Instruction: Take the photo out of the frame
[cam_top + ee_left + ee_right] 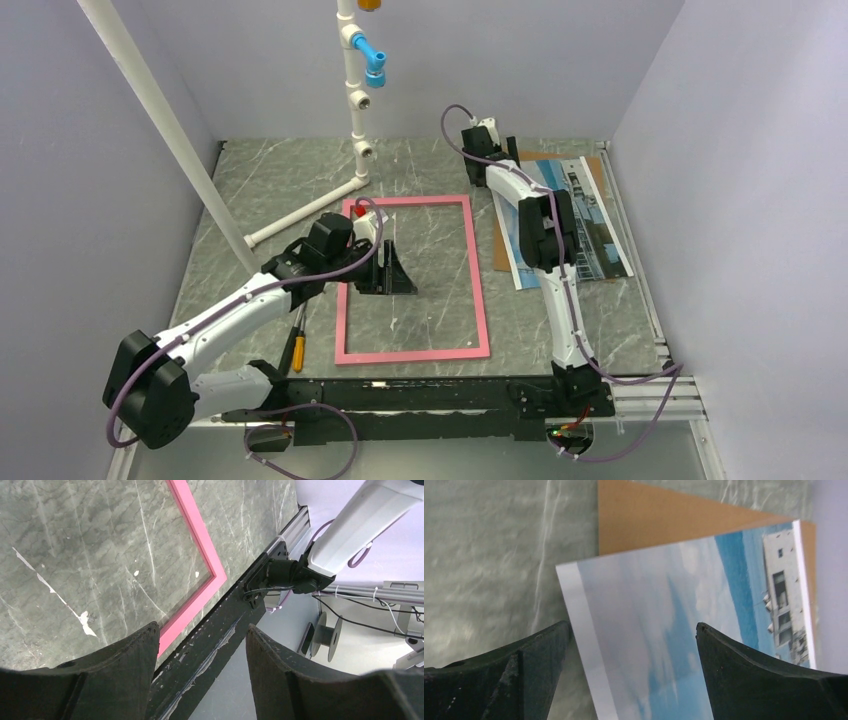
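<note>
From my seat the grey marbled table [270, 180] has a white pipe stand [355, 110] at the back, with a blue fitting [372, 55] up top. An orange-handled screwdriver [297, 348] lies near the front left (partly hidden). A brown cardboard board [649, 520] lies flat at the far right.

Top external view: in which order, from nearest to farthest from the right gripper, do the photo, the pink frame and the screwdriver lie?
1. Photo, far right, just by the right gripper.
2. Pink frame, in the centre.
3. Screwdriver, at the near left.
</note>
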Available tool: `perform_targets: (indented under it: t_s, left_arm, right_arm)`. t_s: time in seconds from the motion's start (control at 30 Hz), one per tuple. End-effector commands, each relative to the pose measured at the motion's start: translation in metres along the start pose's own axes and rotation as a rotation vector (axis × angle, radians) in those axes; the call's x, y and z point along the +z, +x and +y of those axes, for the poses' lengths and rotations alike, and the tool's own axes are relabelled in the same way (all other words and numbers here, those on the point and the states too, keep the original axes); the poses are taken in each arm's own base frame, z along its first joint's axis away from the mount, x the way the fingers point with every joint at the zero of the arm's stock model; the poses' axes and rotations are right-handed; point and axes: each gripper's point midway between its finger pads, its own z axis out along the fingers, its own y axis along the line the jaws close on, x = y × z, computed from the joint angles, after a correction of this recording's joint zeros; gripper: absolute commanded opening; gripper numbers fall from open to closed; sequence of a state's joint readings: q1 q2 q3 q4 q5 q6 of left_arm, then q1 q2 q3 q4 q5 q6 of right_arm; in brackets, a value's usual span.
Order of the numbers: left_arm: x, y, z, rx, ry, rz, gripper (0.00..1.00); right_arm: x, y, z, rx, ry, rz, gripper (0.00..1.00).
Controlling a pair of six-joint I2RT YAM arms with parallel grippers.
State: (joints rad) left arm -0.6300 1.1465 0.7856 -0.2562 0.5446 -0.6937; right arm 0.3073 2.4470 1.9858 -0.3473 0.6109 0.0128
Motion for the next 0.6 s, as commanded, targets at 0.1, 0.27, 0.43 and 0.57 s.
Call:
perform_targets:
  t_s: [0.1,0.27,0.43,0.57]
  left_arm:
    - [-0.004,-0.012,-0.012,0.046,0.013,-0.023,0.67]
    - [-0.005,-0.013,-0.015,0.031,0.026,-0.032,0.67]
    - [-0.018,-0.015,-0.022,0.056,0.023,-0.066,0.67]
    - [-0.039,-0.026,-0.025,0.119,-0.029,-0.15,0.68]
  right_arm:
    - [0.031,-0.028,-0.032,-0.069,0.155,-0.036,0.99]
    - [0.027,-0.082,-0.033,-0.036,0.109,-0.17,0.99]
    - [-0.005,-0.121,-0.05,-0.032,0.123,-0.225,0.99]
    - [-0.085,-0.141,-0.081,0.067,0.099,-0.241,0.99]
